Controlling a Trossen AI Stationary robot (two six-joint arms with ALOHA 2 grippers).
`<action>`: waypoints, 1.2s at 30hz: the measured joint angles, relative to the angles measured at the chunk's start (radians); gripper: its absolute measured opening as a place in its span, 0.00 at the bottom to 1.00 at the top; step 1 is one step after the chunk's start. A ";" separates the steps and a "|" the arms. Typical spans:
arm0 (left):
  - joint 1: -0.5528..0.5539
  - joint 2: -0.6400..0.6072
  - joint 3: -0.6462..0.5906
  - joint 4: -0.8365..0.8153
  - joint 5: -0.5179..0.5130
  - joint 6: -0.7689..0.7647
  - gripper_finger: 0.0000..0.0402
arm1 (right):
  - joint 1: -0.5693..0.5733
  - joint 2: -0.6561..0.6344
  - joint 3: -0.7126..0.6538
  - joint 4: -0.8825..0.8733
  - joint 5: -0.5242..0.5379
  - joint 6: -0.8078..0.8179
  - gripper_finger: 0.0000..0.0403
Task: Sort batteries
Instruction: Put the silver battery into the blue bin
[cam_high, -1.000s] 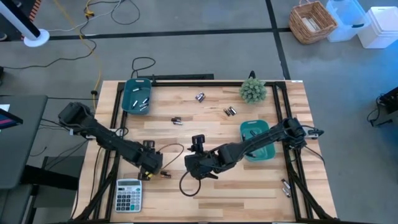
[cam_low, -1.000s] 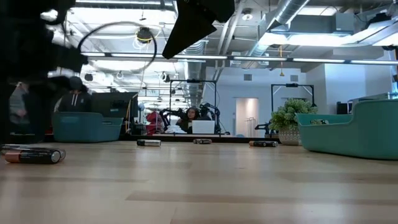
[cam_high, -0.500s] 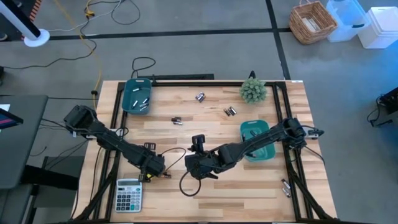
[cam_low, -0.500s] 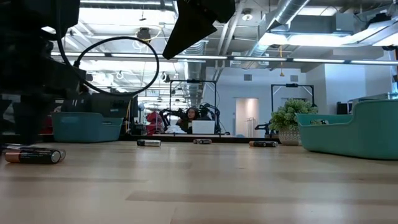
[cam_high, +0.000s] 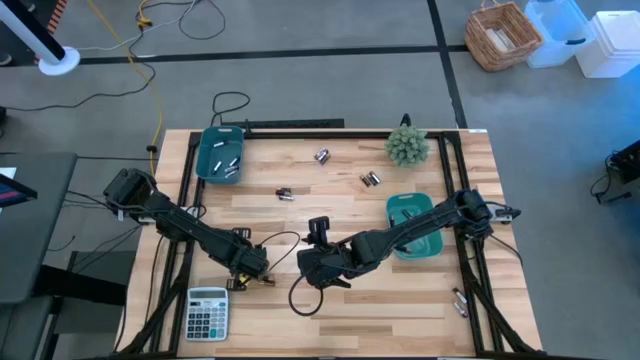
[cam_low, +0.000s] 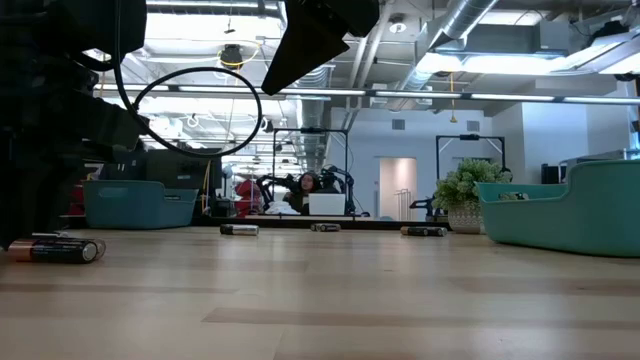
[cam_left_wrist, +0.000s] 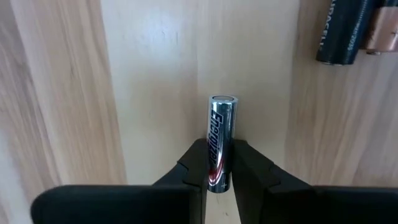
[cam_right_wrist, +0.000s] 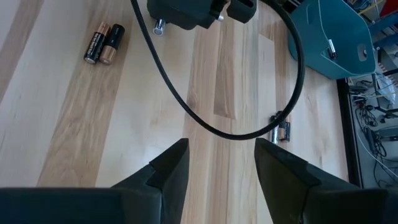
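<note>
Near the table's front left, beside the calculator (cam_high: 207, 312), the left gripper (cam_left_wrist: 219, 167) pinches a silver battery (cam_left_wrist: 220, 142) lying flat on the wood, while the right gripper (cam_right_wrist: 219, 160) hangs at mid-table with its fingers half open, holding nothing.

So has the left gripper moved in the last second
Yes. In the high view the left gripper has dropped slightly onto the table, and now pinches a silver battery.
</note>
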 joint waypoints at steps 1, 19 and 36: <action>0.000 0.000 0.000 0.001 -0.002 0.001 0.10 | 0.000 0.000 0.000 0.000 0.000 0.000 0.49; 0.064 -0.100 0.045 -0.098 -0.138 -0.035 0.10 | 0.000 0.000 0.000 0.019 0.001 -0.061 0.45; 0.353 -0.300 0.047 -0.181 -0.366 -0.085 0.10 | -0.005 -0.007 0.000 0.000 0.002 -0.074 0.45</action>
